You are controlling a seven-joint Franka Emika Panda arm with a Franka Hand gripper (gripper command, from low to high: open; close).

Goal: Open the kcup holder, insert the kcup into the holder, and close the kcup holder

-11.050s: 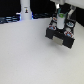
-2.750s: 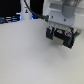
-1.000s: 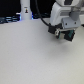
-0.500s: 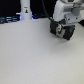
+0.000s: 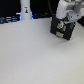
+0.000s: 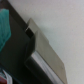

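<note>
One black kcup holder sits at two o'clock on the white counter. The end effector hangs over it, presumably to work its drawer; grip state indeterminate, kcup unseen.

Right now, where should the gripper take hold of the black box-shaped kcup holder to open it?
Probably by a small handle on a drawer front of the black box-shaped kcup holder, approached from its front face, which looks toward the exterior view's lower left. The arm hides much of it and the handles are too blurred to place exactly.
</note>
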